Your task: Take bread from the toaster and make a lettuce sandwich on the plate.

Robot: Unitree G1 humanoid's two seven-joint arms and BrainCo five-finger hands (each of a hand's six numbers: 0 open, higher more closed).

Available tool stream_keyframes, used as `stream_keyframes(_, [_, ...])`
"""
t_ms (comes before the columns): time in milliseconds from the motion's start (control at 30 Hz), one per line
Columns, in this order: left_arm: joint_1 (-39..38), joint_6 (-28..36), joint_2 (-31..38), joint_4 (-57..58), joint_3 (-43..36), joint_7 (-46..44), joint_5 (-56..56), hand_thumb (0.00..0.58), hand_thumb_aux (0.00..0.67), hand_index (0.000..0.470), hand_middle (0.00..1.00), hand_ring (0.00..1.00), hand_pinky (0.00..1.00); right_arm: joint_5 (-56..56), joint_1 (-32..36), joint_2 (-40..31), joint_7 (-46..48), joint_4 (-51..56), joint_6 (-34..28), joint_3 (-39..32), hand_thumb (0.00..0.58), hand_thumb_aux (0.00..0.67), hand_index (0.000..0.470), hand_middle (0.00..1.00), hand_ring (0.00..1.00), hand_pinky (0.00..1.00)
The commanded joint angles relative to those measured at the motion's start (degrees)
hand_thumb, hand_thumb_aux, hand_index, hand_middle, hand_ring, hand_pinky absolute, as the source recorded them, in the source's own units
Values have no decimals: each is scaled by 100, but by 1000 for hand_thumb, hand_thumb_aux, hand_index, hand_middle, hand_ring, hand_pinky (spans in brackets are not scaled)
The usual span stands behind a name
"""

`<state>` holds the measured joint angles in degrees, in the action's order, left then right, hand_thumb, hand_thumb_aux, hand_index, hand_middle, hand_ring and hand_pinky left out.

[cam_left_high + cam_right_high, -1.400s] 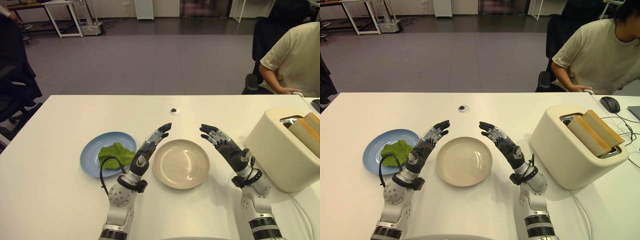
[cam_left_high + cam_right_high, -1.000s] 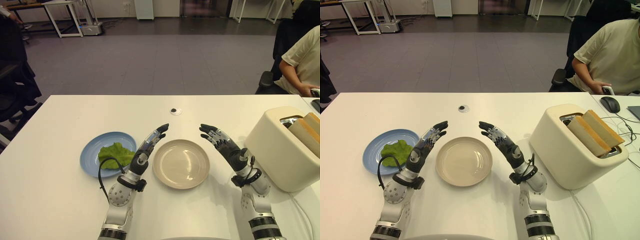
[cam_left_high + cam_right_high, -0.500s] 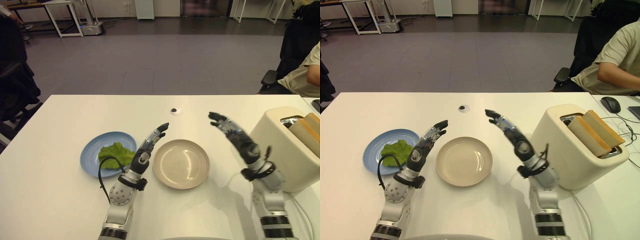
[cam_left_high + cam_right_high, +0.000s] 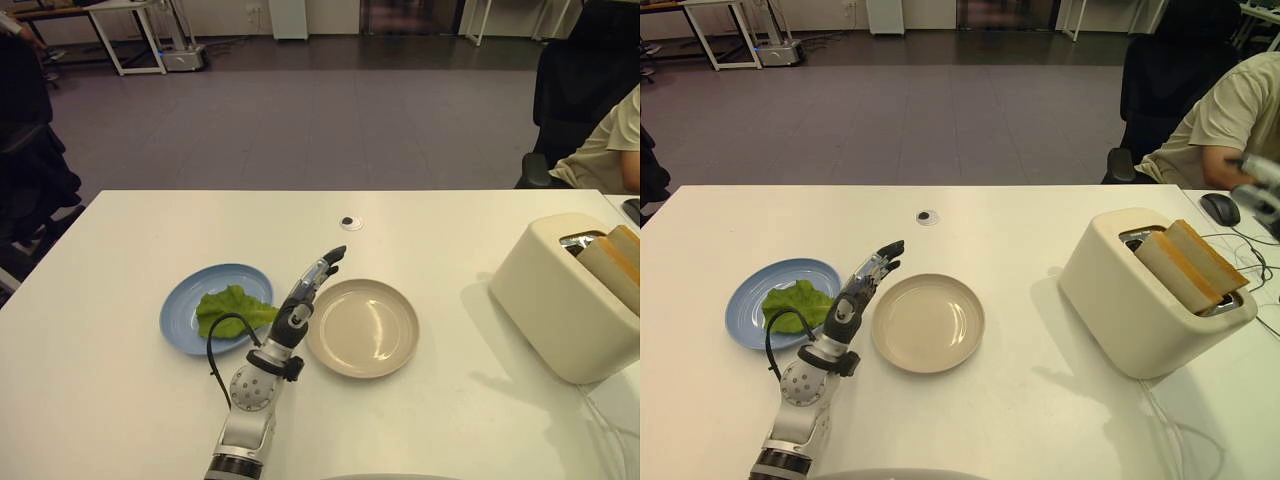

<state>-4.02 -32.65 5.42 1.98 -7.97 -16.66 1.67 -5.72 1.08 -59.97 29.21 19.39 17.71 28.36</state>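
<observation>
A cream toaster [image 4: 1130, 300] stands at the table's right side with two bread slices [image 4: 1192, 262] sticking up out of its slots. An empty beige plate [image 4: 362, 327] lies in the middle. To its left a blue plate [image 4: 180, 312] holds a lettuce leaf [image 4: 232, 308]. My left hand [image 4: 303, 297] hovers open between the two plates, fingers stretched out and pointing away from me, holding nothing. My right hand [image 4: 1262, 185] is a blurred shape at the right edge, up in the air behind and to the right of the toaster.
A small black cap on a white disc [image 4: 348, 221] sits at the table's far middle. A computer mouse [image 4: 1220, 208] and cables lie behind the toaster. A seated person [image 4: 1215, 130] is at the far right, off the table.
My right hand has lifted from beside the beige plate and swung up and to the right, past the toaster to the view's edge. The left hand has barely shifted.
</observation>
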Motion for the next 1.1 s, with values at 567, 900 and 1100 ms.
stream_keyframes(567, [172,-152,55,357,105,29,-15,0,0,0,0,0,0,-53,509,-160,-286,1286,916,-1066,580,670,470,0,0,0])
stream_keyframes(900, [57,-213,85,282,193,57,-29,0,0,0,0,0,0,1884,1665,-29,-361,-758,-652,87,580,670,470,0,0,0])
stream_keyframes(1100, [110,-246,107,301,326,44,138,0,0,0,0,0,0,1689,1832,624,-335,-2190,-708,-875,580,670,470,0,0,0])
